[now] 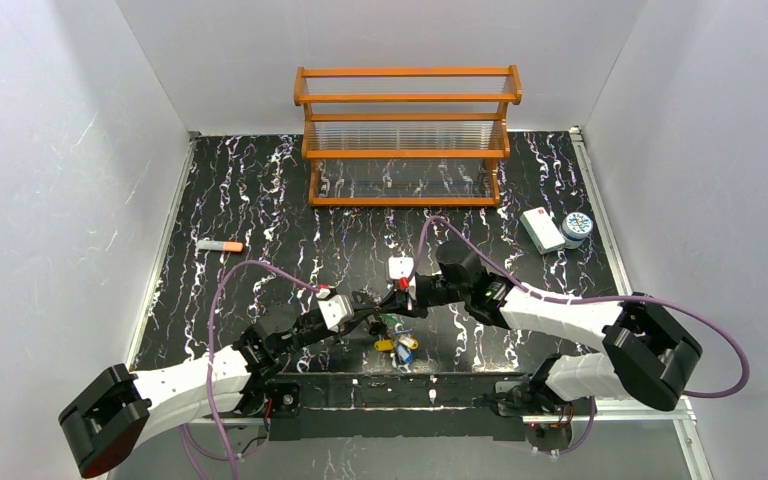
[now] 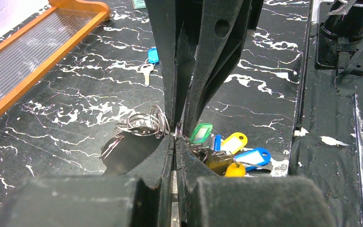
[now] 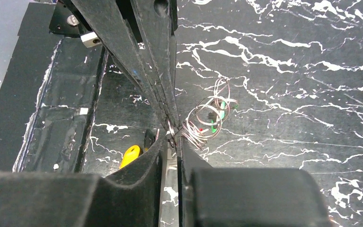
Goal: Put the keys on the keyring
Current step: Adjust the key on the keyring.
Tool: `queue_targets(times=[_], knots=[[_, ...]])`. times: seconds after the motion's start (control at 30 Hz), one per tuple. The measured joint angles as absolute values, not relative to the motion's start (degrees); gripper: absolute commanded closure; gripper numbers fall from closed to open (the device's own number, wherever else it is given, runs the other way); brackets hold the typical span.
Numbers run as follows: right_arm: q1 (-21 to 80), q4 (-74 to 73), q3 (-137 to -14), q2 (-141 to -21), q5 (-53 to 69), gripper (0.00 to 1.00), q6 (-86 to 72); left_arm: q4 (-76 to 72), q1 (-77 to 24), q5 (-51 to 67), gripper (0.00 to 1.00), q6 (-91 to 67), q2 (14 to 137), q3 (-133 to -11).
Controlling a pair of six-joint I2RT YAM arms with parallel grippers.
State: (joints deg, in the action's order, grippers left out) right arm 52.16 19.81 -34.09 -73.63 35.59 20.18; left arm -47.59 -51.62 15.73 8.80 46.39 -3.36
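Observation:
The keyring [image 2: 139, 124] is a tangle of thin silver wire loops held just above the table; it also shows in the right wrist view [image 3: 209, 115]. My left gripper [image 2: 175, 137] is shut, its tips pinching the wire. My right gripper [image 3: 171, 138] faces it tip to tip, its jaws drawn in to a narrow gap with a small loop of wire between them. The keys [image 2: 231, 149] hang in a bunch below, with green, yellow and blue tags. In the top view both grippers [image 1: 368, 305] [image 1: 394, 298] meet over that bunch [image 1: 397, 346].
One blue-headed key [image 2: 150, 59] lies alone farther out on the black marbled table [image 1: 260, 200]. A wooden rack [image 1: 407, 135] stands at the back. A white box [image 1: 541, 229] and a round tin [image 1: 578, 227] sit at the right; an orange-tipped stick [image 1: 220, 245] lies at the left.

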Motion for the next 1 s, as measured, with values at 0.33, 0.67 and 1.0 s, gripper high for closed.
queue_targets(times=[0.33, 0.67, 1.0], knots=[[52.2, 19.3, -34.7, -75.4, 36.5, 0.99, 22.6, -47.6, -51.6, 15.6, 1.0, 8.8, 46.3, -3.4], [52.4, 11.8, -39.5, -76.2, 31.6, 0.99, 19.0, -47.0, -51.6, 15.4, 0.69, 7.6, 44.0, -3.4], [52.3, -7.4, -57.3, -87.1, 21.6, 0.99, 15.2, -31.6, -51.7, 11.4, 0.67, 9.8, 38.5, -8.5]])
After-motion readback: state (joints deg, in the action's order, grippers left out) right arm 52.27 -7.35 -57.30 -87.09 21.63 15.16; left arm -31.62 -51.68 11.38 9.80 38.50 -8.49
